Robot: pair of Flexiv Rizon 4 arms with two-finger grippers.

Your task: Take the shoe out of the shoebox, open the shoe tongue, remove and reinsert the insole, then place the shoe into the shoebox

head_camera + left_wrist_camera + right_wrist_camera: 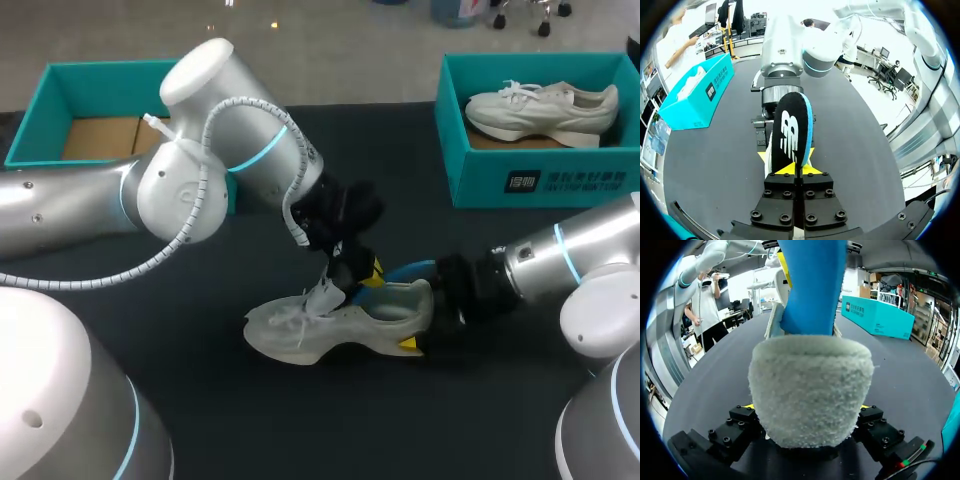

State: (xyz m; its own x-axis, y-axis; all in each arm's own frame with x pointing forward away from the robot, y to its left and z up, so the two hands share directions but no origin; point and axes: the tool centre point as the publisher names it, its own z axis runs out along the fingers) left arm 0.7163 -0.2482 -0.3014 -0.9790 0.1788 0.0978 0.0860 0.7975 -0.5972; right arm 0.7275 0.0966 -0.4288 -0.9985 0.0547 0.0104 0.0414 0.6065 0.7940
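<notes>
At far left, a teal box. Next, the left gripper, tips pressed together, pinching the insole above the shoe. Mid table, shoe flat, long way across: toe left, heel right. Heel squeezed by the right gripper. Far right, another box with a second shoe.

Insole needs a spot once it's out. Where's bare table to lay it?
Widest bare table lies in front of the shoe, toward the robot. A second strip runs between the shoe and the right shoebox. Crowded: the middle, where the left pincer grips the insole and the right pincer clamps the shoe.
</notes>
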